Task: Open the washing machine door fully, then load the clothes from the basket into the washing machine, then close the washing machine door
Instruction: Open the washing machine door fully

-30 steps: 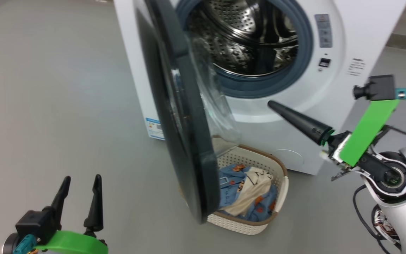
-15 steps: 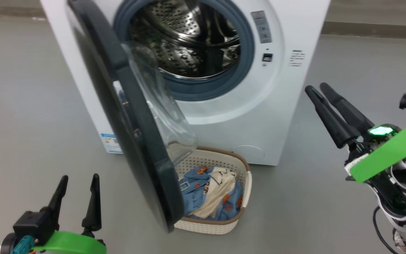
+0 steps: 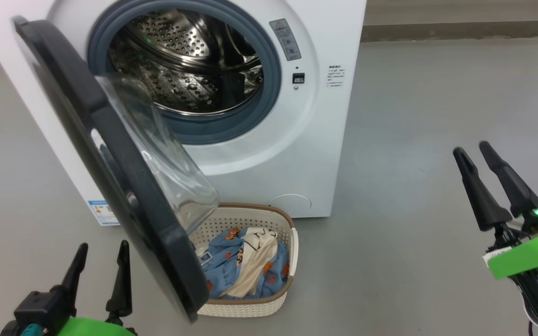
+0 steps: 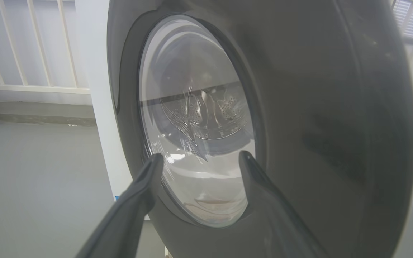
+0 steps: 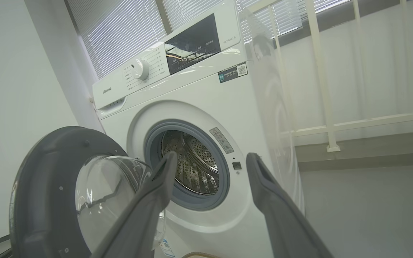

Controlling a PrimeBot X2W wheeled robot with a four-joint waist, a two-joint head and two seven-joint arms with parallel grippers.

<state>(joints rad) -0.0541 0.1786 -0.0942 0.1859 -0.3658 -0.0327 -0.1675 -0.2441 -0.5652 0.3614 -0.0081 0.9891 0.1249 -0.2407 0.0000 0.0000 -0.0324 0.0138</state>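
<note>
Washing machine door (image 3: 124, 186): stood open, swung out on the left side of the washing machine (image 3: 297, 140). Looked wide open but maybe not pushed all the way back, so seemed nearly done with step one, not surely done. Hid the left end of the basket (image 3: 292, 242) in the head view, low edge close to the basket rim; could not tell if touching.

Had a fat shiny black rim. Had a clear glass bowl (image 3: 157, 154) bulging out of the middle, toward the machine. Showed a dark glossy outer face and the round window in the left wrist view, very near the fingers there.

Left the big round hole free: grey rubber ring (image 3: 271, 79) all the way round, shiny steel drum (image 3: 189, 60) with lots of little holes inside. Saw no clothes in the drum.

Clothes (image 3: 245, 261): lay in the basket, none loaded yet. Blue pieces with little orange-brown figures, and a cream piece on top. Basket: sat on the grey floor (image 3: 414, 116), just in front of the machine, below the hole.

Left to do: finishing the door swing if needed, moving the clothes in, then shutting the door.

Left gripper (image 3: 102, 246): hung low, just outside the door, fingers spread wide, holding nothing. Right gripper (image 3: 470, 149): hung well off to the right of the machine, fingers spread too, holding nothing.
</note>
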